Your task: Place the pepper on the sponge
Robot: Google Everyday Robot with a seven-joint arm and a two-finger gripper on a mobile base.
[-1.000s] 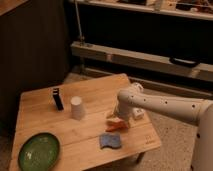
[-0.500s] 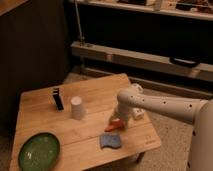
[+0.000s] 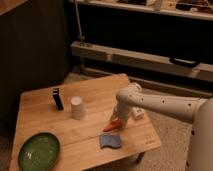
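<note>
The orange-red pepper (image 3: 111,125) lies tilted on the wooden table (image 3: 45,107), its tip pointing down and left. My gripper (image 3: 118,120) is at the end of the white arm reaching in from the right, right at the pepper's thick end. The blue-grey sponge (image 3: 110,141) lies flat on the table just below the pepper, near the front edge and a short gap from it.
A white cup (image 3: 77,107) stands at the table's middle, a small dark upright object (image 3: 58,99) to its left. A round green plate (image 3: 39,151) sits at the front left corner. A white boxy object (image 3: 137,113) lies behind the arm near the right edge.
The pepper and gripper have shifted slightly left and toward the sponge. The sponge, cup and plate have stayed put.
</note>
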